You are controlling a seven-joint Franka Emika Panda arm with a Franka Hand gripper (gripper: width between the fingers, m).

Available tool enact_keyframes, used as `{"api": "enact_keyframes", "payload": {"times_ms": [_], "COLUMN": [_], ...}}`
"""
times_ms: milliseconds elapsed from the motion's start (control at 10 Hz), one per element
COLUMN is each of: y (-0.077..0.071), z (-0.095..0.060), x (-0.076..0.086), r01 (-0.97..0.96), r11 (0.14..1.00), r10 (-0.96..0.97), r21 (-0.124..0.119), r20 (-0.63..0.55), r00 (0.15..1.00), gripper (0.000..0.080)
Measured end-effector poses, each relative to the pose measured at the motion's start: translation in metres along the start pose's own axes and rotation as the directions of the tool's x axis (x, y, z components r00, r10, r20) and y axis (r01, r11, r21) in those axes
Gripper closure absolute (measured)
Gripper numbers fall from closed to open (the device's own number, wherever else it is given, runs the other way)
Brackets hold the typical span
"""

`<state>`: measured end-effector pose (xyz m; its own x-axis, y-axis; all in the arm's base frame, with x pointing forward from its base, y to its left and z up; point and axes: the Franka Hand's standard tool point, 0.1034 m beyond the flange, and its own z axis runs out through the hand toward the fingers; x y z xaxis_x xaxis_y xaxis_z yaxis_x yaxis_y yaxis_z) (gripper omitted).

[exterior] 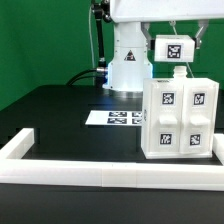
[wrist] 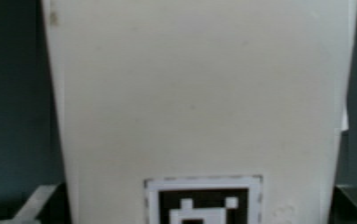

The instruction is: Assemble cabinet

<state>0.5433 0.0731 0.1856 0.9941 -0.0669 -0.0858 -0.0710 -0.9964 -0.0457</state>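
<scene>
Pinching a small white tagged panel (exterior: 173, 48) from both sides, your gripper (exterior: 173, 44) holds it in the air. Directly below, and apart from it, the cabinet box (exterior: 178, 118) stands upright on the black table (exterior: 60, 110), at the exterior view's right. The marker board (exterior: 118, 118) lies flat just beside the box. A low white rail (exterior: 90, 175) borders the table's near edge.
</scene>
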Motion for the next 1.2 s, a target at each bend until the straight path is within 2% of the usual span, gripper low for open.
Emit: {"api": "enact_keyframes", "payload": {"times_ms": [300,700,800,1200], "y": [0.001,-0.018,-0.022,-0.018], "z": [0.001,-0.002,0.002,0.018], "x": [0.000,-0.010,-0.012,-0.015], "r01": [-0.001,0.003,0.009,0.009], "r11": [1.000,1.000,1.000,1.000], "r10": [0.001,-0.002,-0.009,-0.009], "r21": [-0.001,0.003,0.002,-0.001], "r20": [0.001,-0.019,-0.023,-0.024], "r00": [1.000,1.000,1.000,1.000], "gripper": [0.0246,0.0246,0.0246,0.0246]}}
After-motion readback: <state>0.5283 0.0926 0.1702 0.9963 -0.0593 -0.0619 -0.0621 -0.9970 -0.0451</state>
